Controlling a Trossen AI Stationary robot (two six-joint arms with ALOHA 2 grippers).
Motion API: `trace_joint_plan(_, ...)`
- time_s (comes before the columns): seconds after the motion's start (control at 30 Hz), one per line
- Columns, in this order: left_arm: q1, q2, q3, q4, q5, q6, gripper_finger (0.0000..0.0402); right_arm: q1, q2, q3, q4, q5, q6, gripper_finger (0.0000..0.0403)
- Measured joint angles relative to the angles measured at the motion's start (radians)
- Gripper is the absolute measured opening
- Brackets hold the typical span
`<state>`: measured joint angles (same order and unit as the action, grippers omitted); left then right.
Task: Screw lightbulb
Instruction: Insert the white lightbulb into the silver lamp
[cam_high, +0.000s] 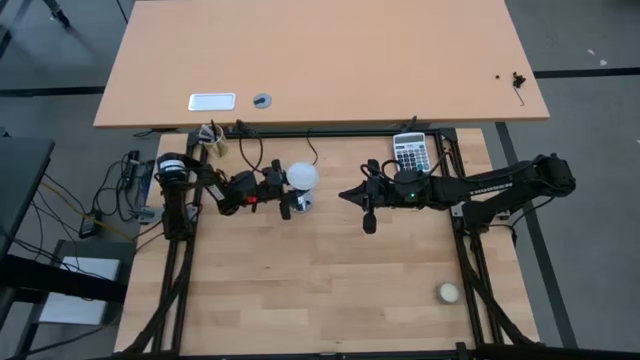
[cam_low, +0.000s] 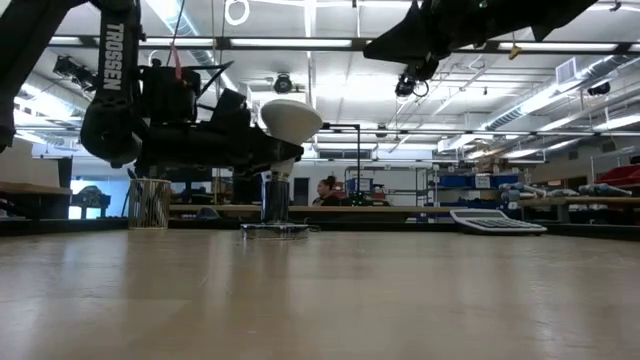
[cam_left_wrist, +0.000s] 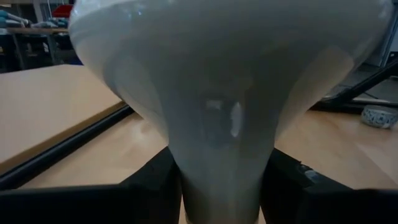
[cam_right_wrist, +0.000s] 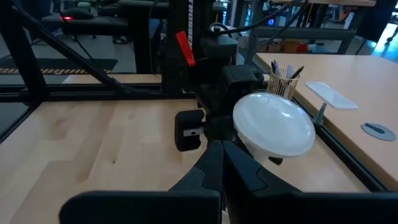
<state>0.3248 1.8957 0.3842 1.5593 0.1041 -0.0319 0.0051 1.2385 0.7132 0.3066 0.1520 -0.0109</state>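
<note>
Gripping the lightbulb (cam_high: 302, 177) around its tapered neck, the left hand (cam_high: 284, 194) holds it upright over the socket (cam_low: 274, 229) near the tabletop's (cam_high: 330, 290) back edge. The right hand (cam_high: 350, 196), fingers pressed together and empty, hovers just beside the bulb.

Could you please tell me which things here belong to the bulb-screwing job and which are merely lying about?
Job:
- white domed lightbulb, upright over the round grey socket disc
- left gripper, fingers either side of the bulb's neck
- right gripper, shut, waiting nearby

Lying about:
- grey calculator
- small roll of patterned tape
- mesh pen cup
</note>
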Motion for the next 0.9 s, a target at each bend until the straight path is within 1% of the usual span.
trace_joint_plan(0.17, -0.01, 0.062, 0.042, 0.004, 0.002, -0.006, 0.0157, 0.0, 0.0, 0.0, -0.008, 0.0, -0.017, 0.0012)
trace_joint_plan(0.47, -0.081, 0.16, 0.184, 0.006, 0.017, -0.023, 0.0156, 0.001, -0.003, 0.0, -0.06, 0.0, -0.015, 0.0012)
trace_joint_plan(0.7, -0.099, 0.161, 0.194, 0.006, 0.02, -0.021, 0.0156, 0.001, -0.011, -0.001, -0.059, 0.008, 0.04, 0.0013)
trace_joint_plan(0.8, -0.103, 0.16, 0.194, 0.007, 0.02, -0.018, 0.0156, -0.009, 0.015, 0.007, -0.047, 0.008, 0.061, 0.0011)
trace_joint_plan(0.9, -0.105, 0.16, 0.194, 0.007, 0.02, -0.002, 0.0156, -0.015, 0.063, 0.047, -0.049, 0.013, 0.068, 0.001)
